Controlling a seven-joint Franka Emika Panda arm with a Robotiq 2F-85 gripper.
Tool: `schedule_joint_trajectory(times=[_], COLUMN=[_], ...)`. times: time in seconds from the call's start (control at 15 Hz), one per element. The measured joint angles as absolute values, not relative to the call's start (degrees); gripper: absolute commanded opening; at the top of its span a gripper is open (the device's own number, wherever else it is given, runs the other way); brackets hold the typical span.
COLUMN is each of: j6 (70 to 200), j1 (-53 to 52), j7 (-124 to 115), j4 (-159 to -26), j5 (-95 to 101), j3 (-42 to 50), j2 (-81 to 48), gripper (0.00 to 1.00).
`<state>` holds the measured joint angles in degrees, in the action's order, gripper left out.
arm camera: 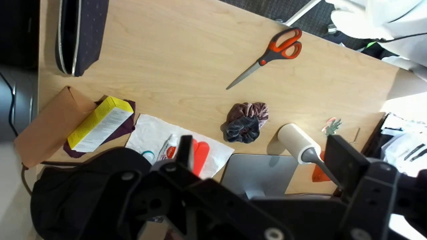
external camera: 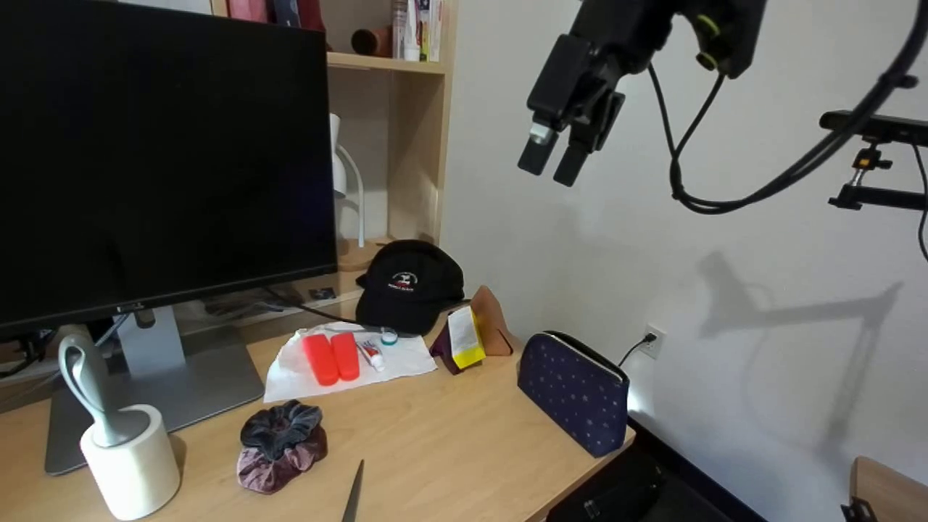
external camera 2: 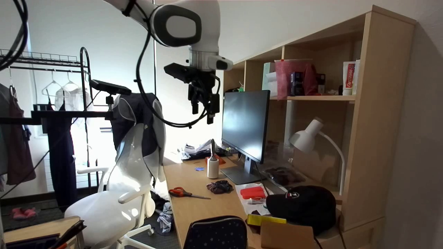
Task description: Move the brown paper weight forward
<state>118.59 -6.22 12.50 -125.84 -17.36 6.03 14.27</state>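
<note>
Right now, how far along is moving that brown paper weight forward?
Done: nothing that I can confirm; the brown paper weight sits beside the yellow box on the desk. In hand: nothing; the gripper hangs open above the desk, well clear of the weight. Left, most likely: reaching down, gripping or pushing the weight, bringing it forward and backing away.

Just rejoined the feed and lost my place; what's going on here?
Nothing is being handled right now: the robot arm holds its tool, open and empty, above the desk. The brown paper weight, which the task wants moved forward, is on the desk beside a yellow-and-white box, between a black baseball cap and a navy star-patterned pouch. The tool is well clear of it.
</note>
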Motion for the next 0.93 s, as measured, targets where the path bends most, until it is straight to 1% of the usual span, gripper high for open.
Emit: schedule_joint_trajectory(times=[0.33,0.6,0.93], j6=[114.0,112.2,112.2], j1=[-5.4,-3.7,-2.0], j7=[7.9,-2.9,-16.4], j4=[-114.0,-104.9,-97.4], j5=[-17.6,-16.9,-11.7], j3=[5.1,4.7,5.6], j2=[1.4,-8.4,-18.0], gripper=[1.0,1.0,1.0])
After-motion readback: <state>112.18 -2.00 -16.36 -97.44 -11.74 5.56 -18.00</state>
